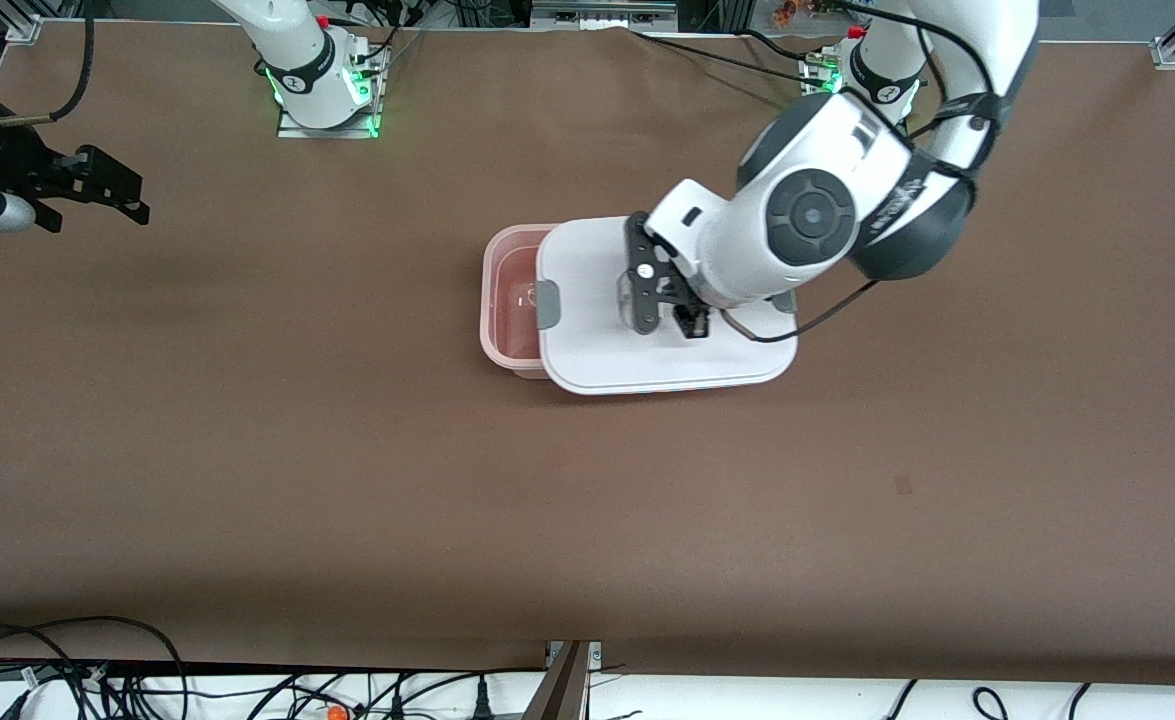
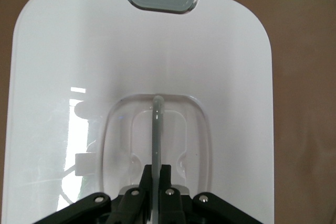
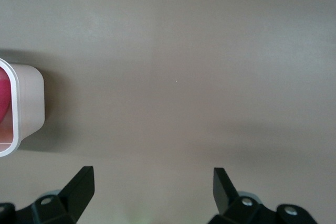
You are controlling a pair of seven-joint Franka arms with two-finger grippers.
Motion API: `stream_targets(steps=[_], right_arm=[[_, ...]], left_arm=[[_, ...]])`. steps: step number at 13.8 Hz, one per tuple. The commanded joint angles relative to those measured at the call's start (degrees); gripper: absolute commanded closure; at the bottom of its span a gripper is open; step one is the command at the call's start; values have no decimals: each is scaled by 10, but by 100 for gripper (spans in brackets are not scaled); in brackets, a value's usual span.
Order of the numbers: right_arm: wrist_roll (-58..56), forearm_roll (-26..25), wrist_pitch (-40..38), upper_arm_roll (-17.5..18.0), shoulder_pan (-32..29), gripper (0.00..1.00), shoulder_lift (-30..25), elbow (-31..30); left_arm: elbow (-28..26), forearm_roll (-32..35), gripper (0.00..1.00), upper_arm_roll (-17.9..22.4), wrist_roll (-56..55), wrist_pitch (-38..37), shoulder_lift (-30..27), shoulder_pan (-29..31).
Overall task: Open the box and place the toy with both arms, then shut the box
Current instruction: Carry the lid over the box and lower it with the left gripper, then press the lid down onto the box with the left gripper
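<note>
While the left tool (image 1: 659, 303) clenches the clear centre handle (image 2: 156, 129) of the white lid (image 1: 667, 355), the lid sits directly beneath it, offset over the pinkish box (image 1: 507, 300) on the table (image 1: 347, 450). The right tool (image 1: 112, 190) waits released, well apart.

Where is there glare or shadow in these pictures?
Left wrist view: bright glare streaks across the white lid near the left claw. Right wrist view: the tub casts a soft shadow on the table. Front view: evenly lit.
</note>
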Motion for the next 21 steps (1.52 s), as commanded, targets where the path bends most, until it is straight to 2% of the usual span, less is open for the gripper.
stream_targets(steps=[1,3,5,8,12,16,21], right_arm=[[8,4,8,-5,10,0,-7,-9],[8,4,17,-5,9,0,0,-6],[3,3,18,-5,16,0,15,13],[-4,1,-26,-7,13,0,43,65],[-3,0,-34,-7,15,0,43,63],[-1,0,-53,-7,16,0,42,63],[5,-1,-50,-8,15,0,41,67]], left_arm=[[-65,-17,100,7,-9,86,-4,-33],[-103,-12,100,7,-19,151,-18,-56],[-119,-8,100,7,-30,171,-15,-59],[-152,10,100,5,-44,182,-15,-61],[-160,12,100,-1,-99,182,-15,-78],[-160,13,100,-1,-99,184,-14,-79],[-156,75,100,-1,-92,198,-14,-79]])
